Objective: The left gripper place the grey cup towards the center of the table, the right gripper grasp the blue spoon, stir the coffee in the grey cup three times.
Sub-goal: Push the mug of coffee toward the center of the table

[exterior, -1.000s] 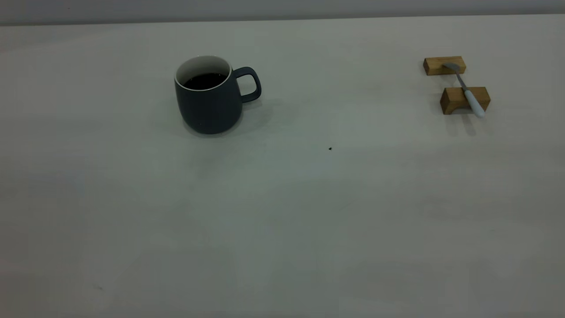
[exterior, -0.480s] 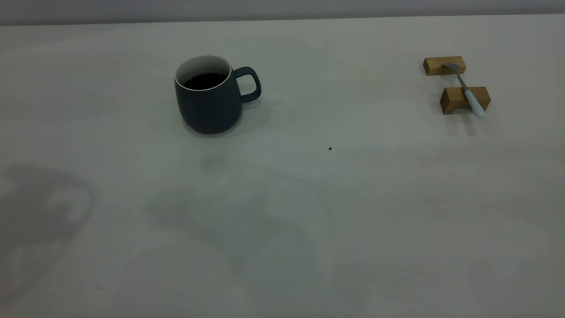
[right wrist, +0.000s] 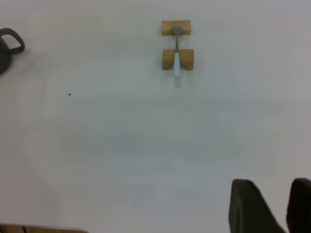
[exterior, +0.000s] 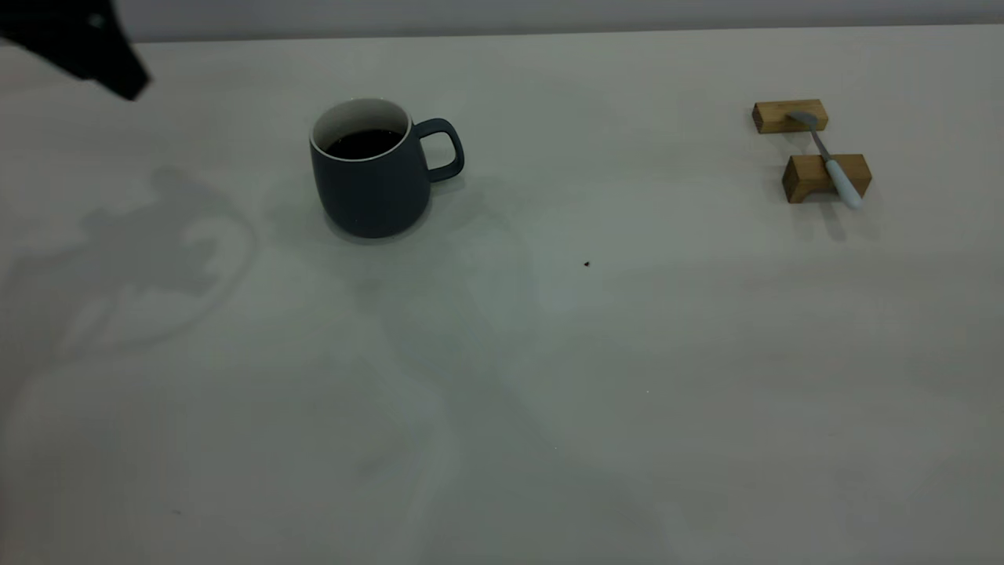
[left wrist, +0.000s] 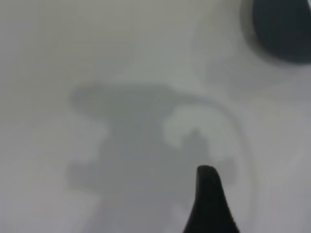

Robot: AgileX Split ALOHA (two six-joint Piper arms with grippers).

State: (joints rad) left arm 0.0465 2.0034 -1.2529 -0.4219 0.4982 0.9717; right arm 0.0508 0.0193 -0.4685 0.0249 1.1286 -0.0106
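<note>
The grey cup [exterior: 369, 169] stands upright on the table [exterior: 549, 392], left of centre, with its handle pointing right and dark coffee [exterior: 365, 143] inside. A black part of my left arm [exterior: 78, 39] shows at the far left corner, well apart from the cup. In the left wrist view only one finger [left wrist: 209, 199] shows, with wide bare room beside it and the cup's edge [left wrist: 284, 29] ahead. The blue spoon [exterior: 833, 163] lies across two wooden blocks at the far right. My right gripper [right wrist: 274, 187] hangs far back from the spoon [right wrist: 176, 60], its fingers close together with nothing between them.
Two tan wooden blocks [exterior: 788, 115] [exterior: 808, 179] carry the spoon. A tiny dark speck [exterior: 586, 264] sits near the table's middle. The arm's shadow [exterior: 149, 251] falls left of the cup. The table's back edge runs along the wall.
My left arm has come into the exterior view at the far left corner. Its shadow has slid up the table toward the cup. Cup and spoon have not moved.
</note>
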